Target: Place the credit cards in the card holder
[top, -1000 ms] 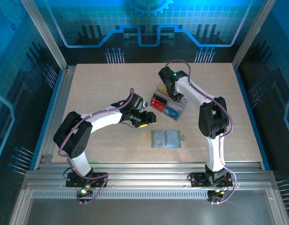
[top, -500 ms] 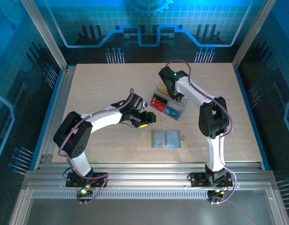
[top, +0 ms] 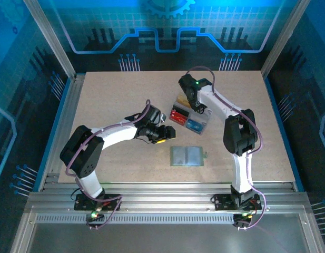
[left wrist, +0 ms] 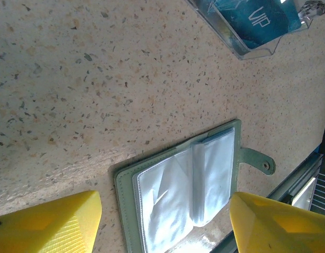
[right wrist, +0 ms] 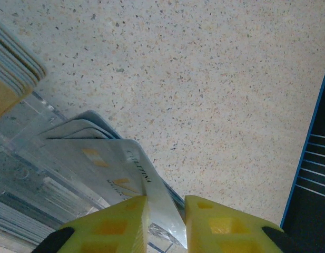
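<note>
Right pincer [right wrist: 166, 217] is reaching down into the 12 o'clock end of the clear compartmented tray [right wrist: 25, 142]. Its yellow fingers [right wrist: 120, 224] are drawn in narrow, one on each side of a pale grey-white card [right wrist: 112, 161]. The card is filling the gap between them and tilting up off the pale stack beneath. A tan-gold stack [right wrist: 12, 63] is sitting in the next compartment, at 10 o'clock in the right wrist view.

Overhead, the tray is lying just off the centre of the speckled table [top: 115, 100], toward 2 o'clock. Red cards [top: 177, 115] are showing in its 9 o'clock compartment and blue cards [top: 194, 125] in its 5 o'clock one.

The sage-green card holder [top: 187, 156] is lying open and flat at 6 o'clock of the tray, near it but not touching. Its clear sleeves are facing up and look unfilled. The snap tab [left wrist: 258, 161] is sticking out on the holder's 3 o'clock edge in the overhead view.

Left pincer [left wrist: 165, 211] is hovering at about 10 o'clock of the card holder, off the table. Its jaws are standing wide apart and gripping nothing. The left wrist camera is looking down between them at the open holder, with a tray corner and a blue card reading VIP at 1 o'clock.
</note>
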Robot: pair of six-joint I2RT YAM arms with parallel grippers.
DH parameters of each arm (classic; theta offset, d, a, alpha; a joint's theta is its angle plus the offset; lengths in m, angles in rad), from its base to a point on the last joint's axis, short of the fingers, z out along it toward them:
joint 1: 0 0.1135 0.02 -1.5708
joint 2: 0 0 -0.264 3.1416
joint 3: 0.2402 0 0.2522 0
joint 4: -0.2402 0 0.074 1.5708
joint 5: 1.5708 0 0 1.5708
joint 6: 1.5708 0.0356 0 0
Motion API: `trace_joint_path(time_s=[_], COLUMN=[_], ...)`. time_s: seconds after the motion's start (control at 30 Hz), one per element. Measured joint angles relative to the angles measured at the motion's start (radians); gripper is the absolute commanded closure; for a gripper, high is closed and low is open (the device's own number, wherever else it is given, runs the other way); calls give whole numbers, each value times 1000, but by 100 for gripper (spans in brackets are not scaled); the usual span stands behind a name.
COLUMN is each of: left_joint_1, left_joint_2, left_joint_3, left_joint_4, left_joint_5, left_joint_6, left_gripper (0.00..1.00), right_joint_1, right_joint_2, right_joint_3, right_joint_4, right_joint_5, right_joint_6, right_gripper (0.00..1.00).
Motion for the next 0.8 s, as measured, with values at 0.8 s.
trace_joint_path(time_s=[0.8], left_joint_1=[12], left_joint_2=[-1], left_joint_3=[0], left_joint_4=[1], left_joint_5=[12], left_joint_6=[0], left_gripper=[33], right_joint_1=[-5], right_joint_2=[31], right_joint_3=[79], right_joint_4=[-28], right_joint_5=[-32], right_joint_6=[-14], right_gripper=[41])
